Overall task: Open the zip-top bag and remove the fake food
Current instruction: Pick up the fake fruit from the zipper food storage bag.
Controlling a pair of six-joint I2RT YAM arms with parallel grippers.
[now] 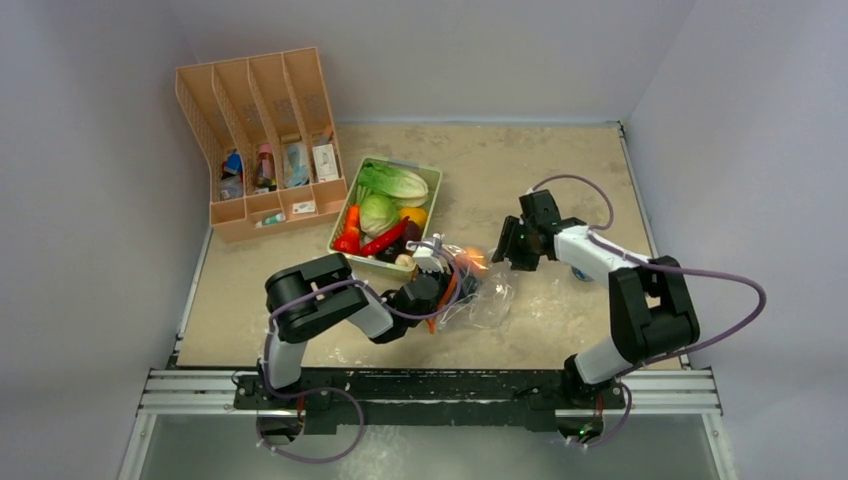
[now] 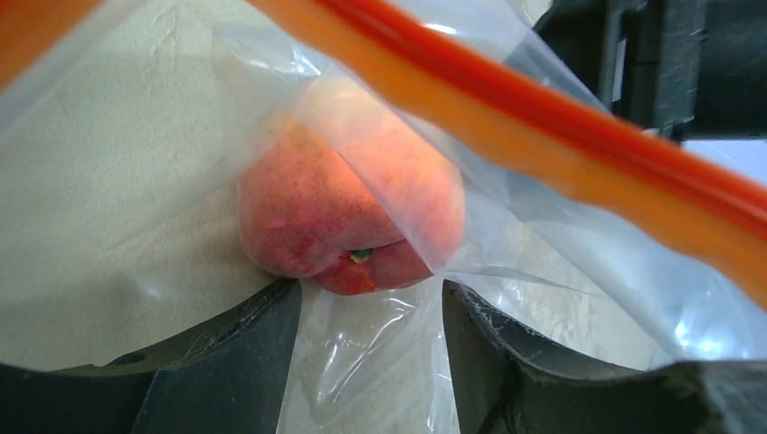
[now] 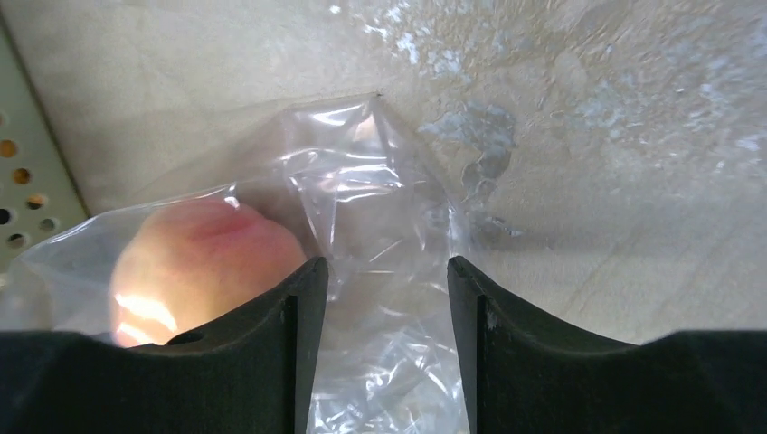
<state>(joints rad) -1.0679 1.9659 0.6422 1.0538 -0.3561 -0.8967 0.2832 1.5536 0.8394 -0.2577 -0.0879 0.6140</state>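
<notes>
The zip-top bag [image 1: 485,298] lies crumpled on the table in front of the tray, with its orange-red zip strip [image 2: 561,127] across my left wrist view. An orange-pink peach [image 2: 348,217] sits inside the bag; it also shows in the top view [image 1: 472,260] and the right wrist view [image 3: 203,267]. My left gripper [image 2: 371,289] is open at the bag's mouth, just short of the peach, with film between its jaws. My right gripper [image 3: 380,267] is open over the bag's far end, beside the peach, with loose film between its jaws. In the top view the left gripper [image 1: 450,285] and the right gripper [image 1: 502,250] flank the bag.
A pale-green tray [image 1: 340,222] behind the bag holds a round cabbage [image 1: 378,213], a carrot [image 1: 352,218], a red chili [image 1: 385,240], leafy lettuce and a yellow pepper. A peach-coloured file organiser [image 1: 260,140] stands at the back left. The tray's perforated wall [image 3: 18,181] edges the right wrist view.
</notes>
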